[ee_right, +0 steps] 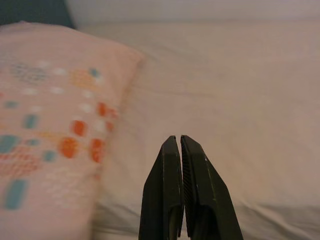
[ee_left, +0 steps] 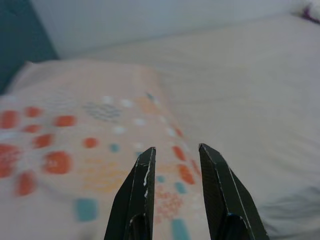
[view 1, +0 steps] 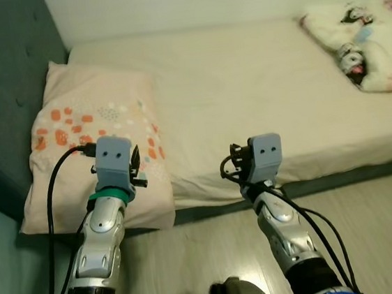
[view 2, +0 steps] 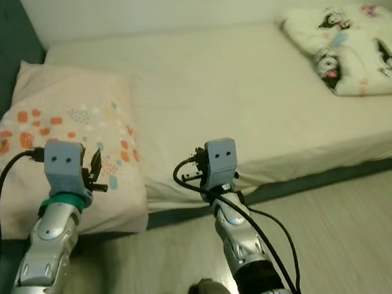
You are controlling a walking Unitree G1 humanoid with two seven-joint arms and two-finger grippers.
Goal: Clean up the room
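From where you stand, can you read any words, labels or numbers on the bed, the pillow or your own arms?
None: no readable text anywhere.
Pillow: coloured dots and patches, no letters.
Blanket: cartoon figures, no words that can be made out.
Left gripper and right gripper: plain black fingers, no markings.

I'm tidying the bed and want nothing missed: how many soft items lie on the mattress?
2. A pink patterned pillow at the head end by the dark headboard, and a folded cartoon-print blanket at the far right corner. More may lie beyond the frame.

Head and wrist cameras toward bed (view 1: 246, 85)
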